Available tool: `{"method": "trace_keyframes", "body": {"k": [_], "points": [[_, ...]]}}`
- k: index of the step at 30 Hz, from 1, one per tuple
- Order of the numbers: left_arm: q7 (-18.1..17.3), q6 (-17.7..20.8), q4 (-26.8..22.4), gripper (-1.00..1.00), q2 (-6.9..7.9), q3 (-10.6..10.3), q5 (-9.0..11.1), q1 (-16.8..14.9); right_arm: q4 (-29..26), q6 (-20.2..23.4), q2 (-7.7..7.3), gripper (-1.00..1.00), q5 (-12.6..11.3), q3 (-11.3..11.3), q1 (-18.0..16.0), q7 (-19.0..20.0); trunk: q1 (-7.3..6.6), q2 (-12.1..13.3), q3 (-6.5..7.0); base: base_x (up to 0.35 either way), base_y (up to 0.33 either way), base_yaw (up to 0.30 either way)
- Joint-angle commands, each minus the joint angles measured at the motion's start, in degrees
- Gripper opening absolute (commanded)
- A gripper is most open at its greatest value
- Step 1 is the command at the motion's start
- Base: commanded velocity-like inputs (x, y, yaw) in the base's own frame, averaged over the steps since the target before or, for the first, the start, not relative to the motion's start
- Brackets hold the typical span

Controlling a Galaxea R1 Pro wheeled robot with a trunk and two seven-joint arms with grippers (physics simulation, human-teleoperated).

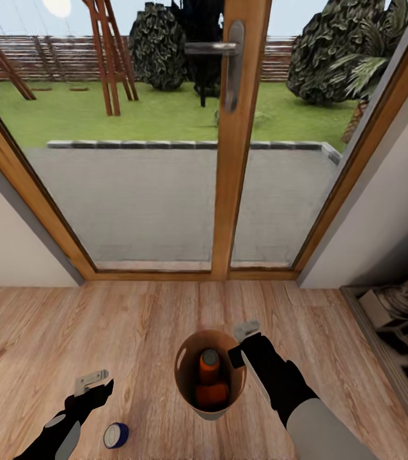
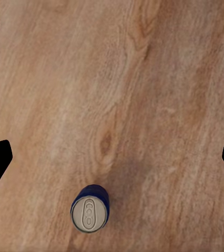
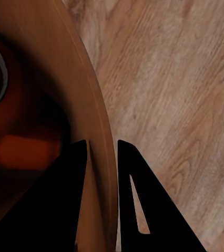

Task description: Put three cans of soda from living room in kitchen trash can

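The round tapered bin with the glossy copper-brown inside [image 1: 188,374] stands on the light wood plank floor [image 1: 133,332], in front of a wood-framed glass door [image 1: 233,140] that looks onto a paved terrace and a lawn. Inside the bin are bright-orange soda cans with grey metal ends [image 1: 210,377]: one stands upright and more orange shows beneath it, though the number there cannot be told. The right gripper [image 1: 237,353] is clamped on the bin's rim at the robot's right side; in the right wrist view its two dark fingers [image 3: 64,199] sit narrowly apart with the bin wall [image 3: 99,157] pinched between them, one inside and one outside. The left gripper [image 1: 94,385] hangs over bare floor with its fingers spread wide, holding nothing. Just beside it a small blue can with a grey top [image 1: 116,436] stands on the floor, well apart from the bin.
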Motion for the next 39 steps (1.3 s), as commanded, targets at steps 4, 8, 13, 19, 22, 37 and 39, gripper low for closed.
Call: {"method": "trace_keyframes", "body": {"k": [4, 8, 13, 19, 22, 37, 39], "points": [[0.0, 0.0, 0.0, 1.00, 0.00, 0.0, 0.0, 0.0, -6.2, 5.7, -0.01, -1.00, -0.9, -0.1, 0.0, 0.1, 0.88, -1.6, -1.09, 0.000, 0.000, 0.000], [0.0, 0.0, 0.0, 1.00, 0.00, 0.0, 0.0, 0.0, -12.2, 8.4, -0.05, -1.00, -0.8, -0.2, -0.1, 0.2, 1.76, -3.2, -2.17, 0.000, 0.000, 0.000], [0.0, 0.0, 0.0, 1.00, 0.00, 0.0, 0.0, 0.0, -16.3, 9.5, -0.07, -1.00, -0.8, -0.3, -0.1, 0.2, 2.85, -5.2, -3.53, 0.000, 0.000, 0.000], [0.0, 0.0, 0.0, 1.00, 0.00, 0.0, 0.0, 0.0, -17.2, 9.7, -0.07, -1.00, -1.1, -0.3, -0.1, 0.1, 4.17, -7.6, -5.15, 0.000, 0.000, 0.000], [0.0, 0.0, 0.0, 1.00, 0.00, 0.0, 0.0, 0.0, -17.2, 9.8, -0.08, -1.00, -1.1, -0.3, -0.1, 0.2, 4.83, -8.8, -5.97, 0.000, 0.000, 0.000], [0.0, 0.0, 0.0, 1.00, 0.00, -0.1, 0.0, 0.0, -17.3, 9.8, -0.08, -1.00, -1.2, -0.3, -0.1, 0.2, 8.13, -14.9, -10.03, 0.000, 0.000, 0.000], [0.0, 0.0, 0.0, 1.00, 0.00, -0.1, 0.0, 0.0, -17.3, 9.8, -0.08, -1.00, -1.2, -0.3, -0.1, 0.2, 8.56, -15.7, -10.57, 0.000, 0.000, 0.000]]}}
